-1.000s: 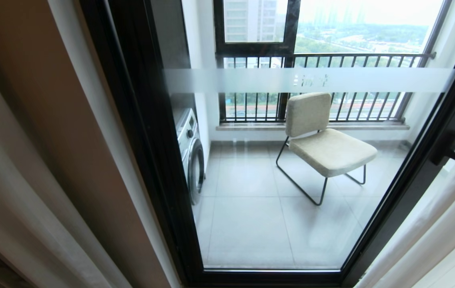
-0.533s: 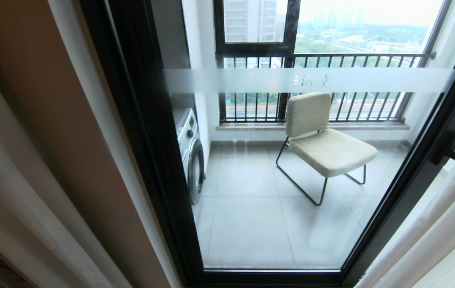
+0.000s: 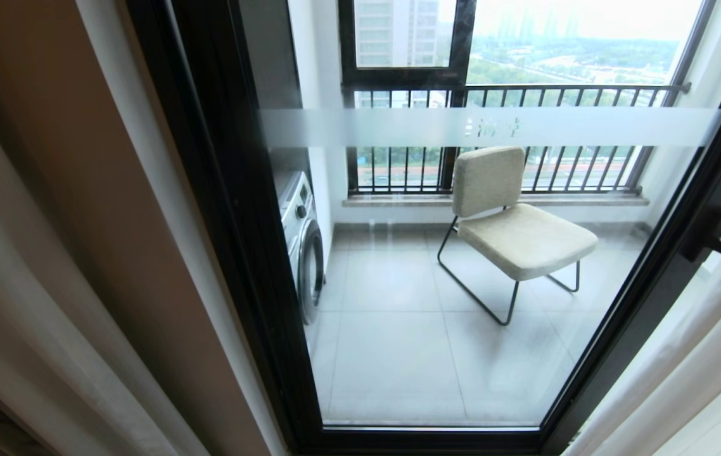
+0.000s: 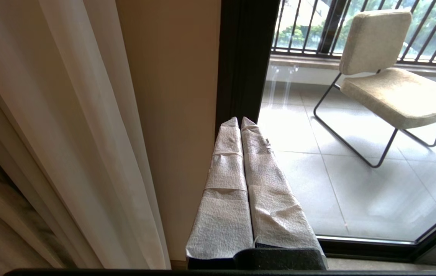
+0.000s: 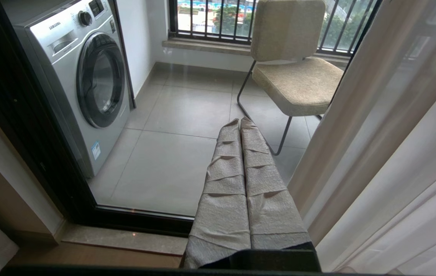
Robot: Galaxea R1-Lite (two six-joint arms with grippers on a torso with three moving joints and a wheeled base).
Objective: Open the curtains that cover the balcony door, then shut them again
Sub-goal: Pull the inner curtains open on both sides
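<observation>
Change: nothing has shifted over the last second; the head view matches the earlier ones, and both my arms have kept still.
Left gripper [image 4: 241,119]: fingers pressed together, holding nothing, hanging free in front of the dark frame of the door [image 4: 243,57], with the left curtain [image 4: 68,126] beside it but not touching.
Right gripper [image 5: 240,120]: fingers likewise pressed together and empty, pointing at the glass, the right curtain [image 5: 386,153] just beside it.
Curtains: drawn apart; in the head view one bunch fills the left edge [image 3: 31,304] and the other the lower right corner [image 3: 696,354].
Door: uncovered through the middle of the head view [image 3: 253,253], its frosted band [image 3: 493,126] across the upper part, the handle [image 3: 709,234] at right.
Beyond the glass: a chair [image 3: 512,221] at centre right and a washer [image 3: 303,244] at centre left.
Meaning for the task: I judge the opening half is done and this is a pause; closing the curtains is not yet begun.
Hidden: neither gripper shows in the head view; the curtain tops and rail are cut off above, and their hems run out of frame. I cannot tell sheer layer from opaque layer on the left. The lettering on the band is too small to read.
</observation>
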